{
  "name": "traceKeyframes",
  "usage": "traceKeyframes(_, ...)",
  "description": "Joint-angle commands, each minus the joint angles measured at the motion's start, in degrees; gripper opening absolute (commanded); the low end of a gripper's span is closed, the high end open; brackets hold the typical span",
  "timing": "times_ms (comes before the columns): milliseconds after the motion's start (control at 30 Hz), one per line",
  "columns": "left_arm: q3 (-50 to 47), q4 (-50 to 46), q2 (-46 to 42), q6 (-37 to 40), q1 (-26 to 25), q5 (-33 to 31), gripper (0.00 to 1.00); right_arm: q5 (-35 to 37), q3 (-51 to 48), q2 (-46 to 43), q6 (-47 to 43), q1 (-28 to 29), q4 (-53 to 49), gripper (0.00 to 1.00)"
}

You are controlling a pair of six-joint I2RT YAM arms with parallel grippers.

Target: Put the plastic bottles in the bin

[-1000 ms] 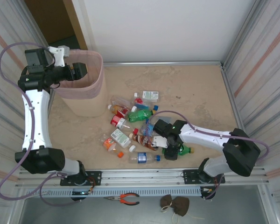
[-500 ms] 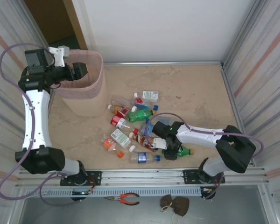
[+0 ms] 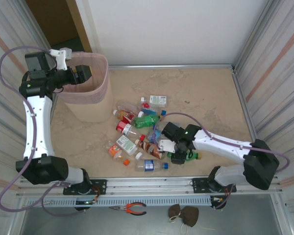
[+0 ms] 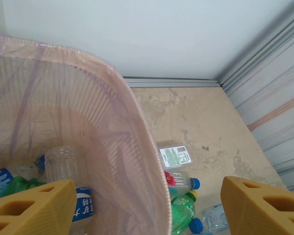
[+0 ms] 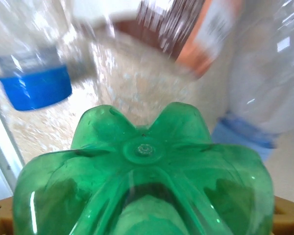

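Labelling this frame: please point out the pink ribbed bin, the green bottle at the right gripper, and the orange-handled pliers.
Pale pink ribbed plastic bin (image 3: 90,110): top external view, outer wall.
Green plastic bottle (image 5: 144,147): right wrist view, base centre.
Orange-handled pliers (image 3: 135,209): top external view, handles.

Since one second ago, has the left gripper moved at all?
No. The left gripper stays above the bin, at the same spot against its rim.

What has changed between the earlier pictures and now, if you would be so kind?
The right gripper closed on the green bottle at the near right of the pile and drew it slightly left. Whether it has been lifted is unclear. The left gripper stayed open above the bin, and the other bottles on the table kept their places.
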Motion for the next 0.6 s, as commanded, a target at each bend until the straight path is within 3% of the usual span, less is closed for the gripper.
traceKeyframes(0, -1.8, 4.0, -2.5, -1.8, 0.6, 3.9, 0.77, -5.4, 3.6, -4.2, 0.6, -0.9, -0.6, 0.51)
traceKeyframes(367, -10.7, 20.3, -5.8, -10.0, 0.3, 13.1, 0.76, -21.0, 6.3, -12.5, 15.4, -5.2, 18.2, 0.52)
traceKeyframes(567, -14.0, 27.1, -7.6, -10.0, -3.8, 15.4, 0.76, -25.8, 6.1, -16.2, 24.6, -5.9, 32.2, 0.51)
